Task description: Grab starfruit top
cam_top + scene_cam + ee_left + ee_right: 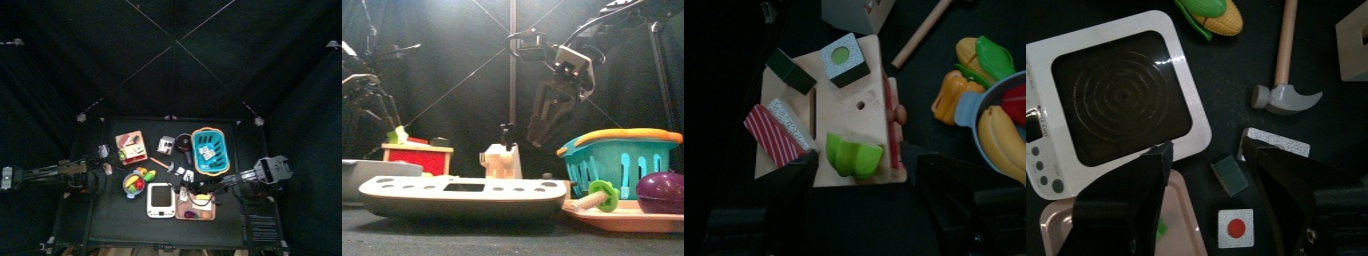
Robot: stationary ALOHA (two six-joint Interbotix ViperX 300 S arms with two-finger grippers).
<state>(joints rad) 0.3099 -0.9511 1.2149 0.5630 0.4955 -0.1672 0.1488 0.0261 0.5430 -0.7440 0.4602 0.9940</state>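
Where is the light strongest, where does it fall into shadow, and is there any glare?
Top view: only the things on the table are lit, and the curtains are dark. Front view: the white device catches light on top, with no hard glare. Left wrist view: the wooden board is lit, the left gripper shadowed. Right wrist view: soft sheen on the device's black plate, and the right gripper is dark.
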